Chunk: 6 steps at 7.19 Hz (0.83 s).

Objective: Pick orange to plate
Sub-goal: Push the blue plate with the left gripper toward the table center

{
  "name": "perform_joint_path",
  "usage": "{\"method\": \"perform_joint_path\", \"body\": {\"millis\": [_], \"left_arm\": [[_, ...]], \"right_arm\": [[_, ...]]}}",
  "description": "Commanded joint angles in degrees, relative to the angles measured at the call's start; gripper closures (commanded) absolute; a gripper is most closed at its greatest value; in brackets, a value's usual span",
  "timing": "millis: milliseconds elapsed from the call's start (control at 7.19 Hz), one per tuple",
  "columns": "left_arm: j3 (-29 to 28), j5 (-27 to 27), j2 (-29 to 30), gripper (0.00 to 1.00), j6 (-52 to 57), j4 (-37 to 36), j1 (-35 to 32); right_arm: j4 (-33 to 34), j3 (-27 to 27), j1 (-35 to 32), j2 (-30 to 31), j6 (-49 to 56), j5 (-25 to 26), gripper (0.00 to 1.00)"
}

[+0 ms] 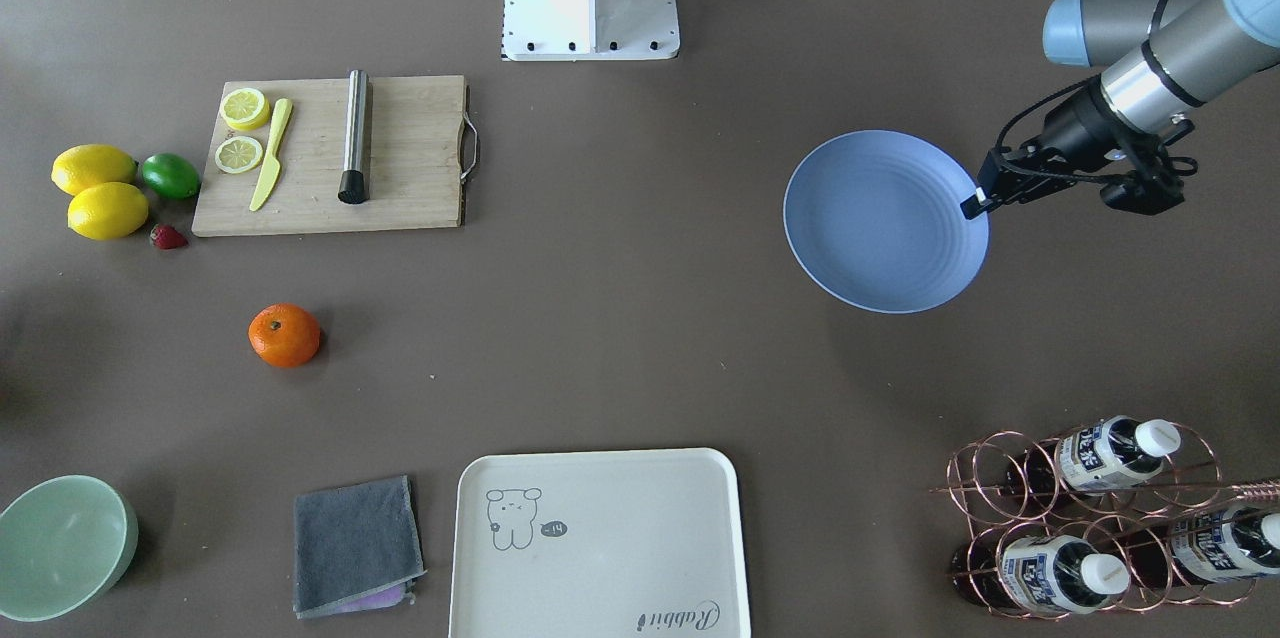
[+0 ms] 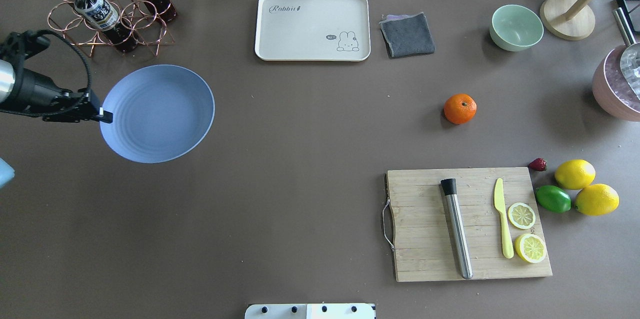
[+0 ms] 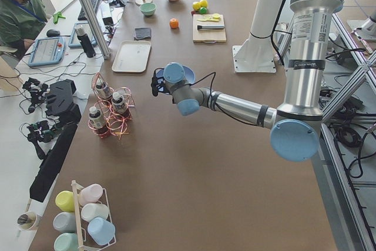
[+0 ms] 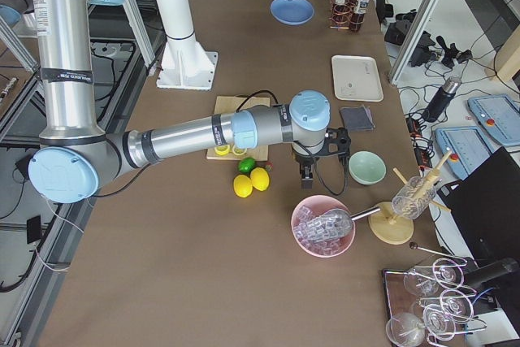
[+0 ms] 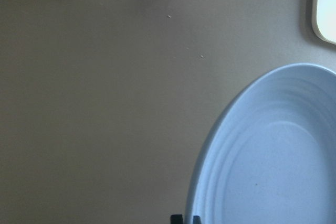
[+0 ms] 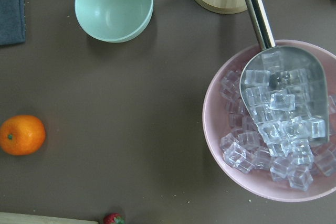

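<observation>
The orange [image 1: 285, 335] [image 2: 460, 108] lies alone on the brown table, between the cutting board and the grey cloth; it shows at the left edge of the right wrist view [image 6: 22, 135]. The periwinkle plate [image 1: 885, 221] [image 2: 157, 113] [image 5: 273, 156] is far across the table on the left arm's side. My left gripper [image 1: 975, 203] [image 2: 106, 115] is shut on the plate's outer rim. My right gripper [image 4: 311, 170] points down between the strawberry and the mint bowl, somewhat beyond the orange; it is wide open.
A wooden cutting board [image 2: 467, 224] carries a steel muddler, a yellow knife and lemon slices. Two lemons [image 2: 575, 174], a lime [image 2: 553, 198] and a strawberry [image 2: 538, 164] sit beside it. Cream tray [image 2: 312, 26], grey cloth [image 2: 407, 34], mint bowl [image 2: 516, 27], pink ice bowl [image 6: 273, 124], bottle rack [image 2: 107, 14].
</observation>
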State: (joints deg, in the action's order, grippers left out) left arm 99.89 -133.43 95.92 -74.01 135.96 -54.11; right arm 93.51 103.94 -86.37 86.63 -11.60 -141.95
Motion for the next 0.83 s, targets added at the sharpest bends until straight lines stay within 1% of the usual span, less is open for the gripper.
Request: {"method": "perform_joint_path", "body": {"millis": [0, 139, 278, 417, 557, 696], "left_arm": [[1.88, 6.67, 9.24, 1.0, -9.45, -4.28, 7.33], [1.98, 12.34, 12.16, 1.0, -13.49, -7.87, 12.48], [1.81, 19.54, 15.67, 1.0, -14.05, -12.08, 18.1], [1.54, 24.39, 20.58, 1.0, -16.06, -18.74, 22.77], [1.28, 28.44, 22.98, 1.0, -17.03, -21.07, 26.21], [0.58, 30.14, 23.17, 1.0, -17.65, -21.09, 27.81]], "right_arm": [[0.0, -0.4, 7.59, -6.36, -8.76, 2.64, 0.0], [-0.09, -0.23, 10.23, -7.61, -11.84, 3.25, 0.0], [-0.09, -0.32, 12.0, -9.01, -12.74, 3.43, 0.0], [-1.48, -0.41, 13.32, -9.2, -12.75, 4.04, 0.0], [-4.45, -0.5, 14.9, -9.2, -16.4, 5.27, 0.0], [-8.48, -0.84, 17.61, -9.2, -20.61, 7.98, 0.0]]}}
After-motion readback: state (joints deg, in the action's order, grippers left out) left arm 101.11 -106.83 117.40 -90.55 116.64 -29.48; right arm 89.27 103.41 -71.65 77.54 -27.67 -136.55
